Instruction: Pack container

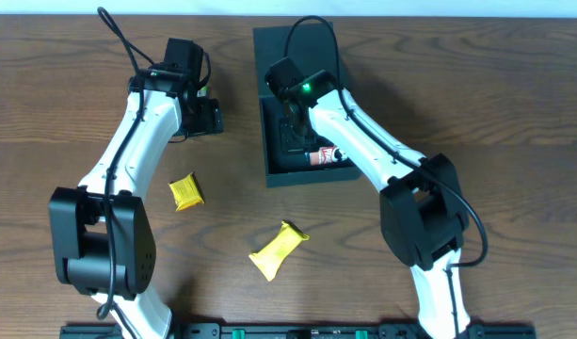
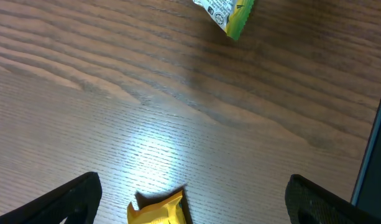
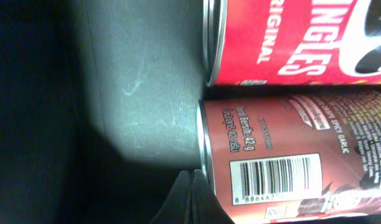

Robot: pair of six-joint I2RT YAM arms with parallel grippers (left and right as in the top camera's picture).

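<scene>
The container point(image 1: 302, 104) is a dark square box at the back middle, with its lid flap open toward the far side. My right gripper point(image 1: 293, 127) is inside it and shut on nothing. In the right wrist view its fingertips point(image 3: 191, 186) rest beside the end of a red snack can point(image 3: 296, 155). A second red can point(image 3: 296, 40) lies next to that one on the box floor point(image 3: 140, 81). One can also shows in the overhead view point(image 1: 324, 156). My left gripper point(image 1: 211, 118) is open and empty, left of the box.
A yellow packet point(image 1: 185, 192) lies on the table in front of the left gripper and shows low in the left wrist view point(image 2: 159, 208) between the open fingers point(image 2: 196, 186). A second yellow packet point(image 1: 278, 250) lies front middle, and a white-green one also shows in the left wrist view point(image 2: 227, 12).
</scene>
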